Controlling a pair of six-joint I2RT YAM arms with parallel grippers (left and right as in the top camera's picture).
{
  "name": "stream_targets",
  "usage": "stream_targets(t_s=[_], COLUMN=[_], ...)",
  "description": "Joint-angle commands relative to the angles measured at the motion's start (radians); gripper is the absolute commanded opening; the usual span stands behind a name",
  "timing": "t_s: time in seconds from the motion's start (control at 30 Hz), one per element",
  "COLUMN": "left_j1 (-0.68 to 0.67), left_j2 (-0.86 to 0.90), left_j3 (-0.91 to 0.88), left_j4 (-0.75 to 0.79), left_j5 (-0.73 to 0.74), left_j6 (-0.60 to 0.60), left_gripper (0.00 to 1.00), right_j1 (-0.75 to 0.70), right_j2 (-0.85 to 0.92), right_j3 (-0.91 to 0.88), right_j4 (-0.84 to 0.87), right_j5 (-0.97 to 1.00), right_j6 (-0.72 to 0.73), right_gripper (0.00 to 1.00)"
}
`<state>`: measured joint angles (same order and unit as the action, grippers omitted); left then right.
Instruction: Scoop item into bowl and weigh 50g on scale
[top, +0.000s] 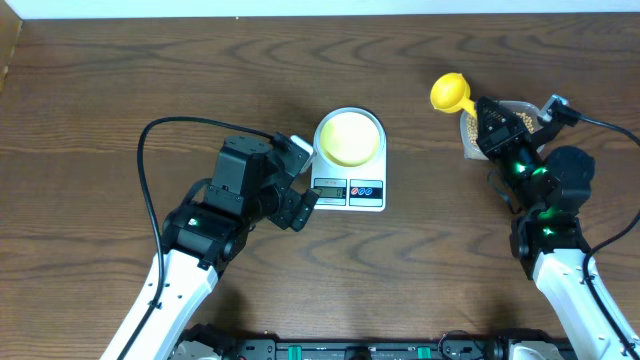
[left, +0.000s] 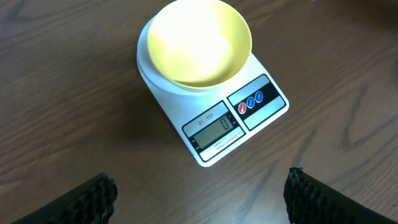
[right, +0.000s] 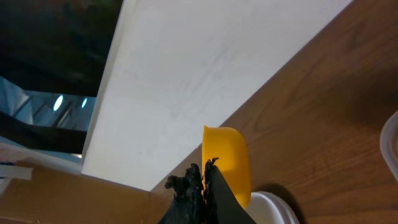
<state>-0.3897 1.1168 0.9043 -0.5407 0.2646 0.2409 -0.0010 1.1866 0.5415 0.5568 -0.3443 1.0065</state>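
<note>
The pale-yellow bowl (top: 349, 137) sits empty on the white scale (top: 350, 191), whose display reads 0 in the left wrist view, where the bowl (left: 198, 43) and scale (left: 249, 102) lie ahead. My left gripper (top: 301, 180) is open and empty just left of the scale; its fingers (left: 199, 199) frame bare table. My right gripper (top: 481, 108) is shut on the handle of a yellow scoop (top: 451, 93), held up at the far right, also seen in the right wrist view (right: 231, 163) between shut fingers (right: 205, 180). Tan beans (top: 469, 130) show in a clear container, mostly hidden under the right arm.
The clear container (top: 521, 108) stands at the back right under my right arm. A white wall (right: 186, 74) borders the table's far edge. A black cable (top: 150, 140) loops left of the left arm. A white rounded rim (right: 277, 210) shows below the scoop.
</note>
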Motion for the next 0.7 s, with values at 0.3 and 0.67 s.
stream_targets(t_s=[0.3,0.67], left_j1=[0.004,0.004], left_j2=[0.002,0.002], left_j3=[-0.019,-0.019], left_j4=[0.004,0.004], left_j5=[0.016,0.016], left_j6=[0.013,0.013], left_gripper=[0.88,0.88], right_j1=[-0.005,-0.005], right_j2=[0.003,0.003], right_j3=[0.014,0.014], right_j4=[-0.029,-0.034], right_j5=[-0.002,0.005], right_j6=[-0.070,-0.081], right_gripper=[0.01,0.01])
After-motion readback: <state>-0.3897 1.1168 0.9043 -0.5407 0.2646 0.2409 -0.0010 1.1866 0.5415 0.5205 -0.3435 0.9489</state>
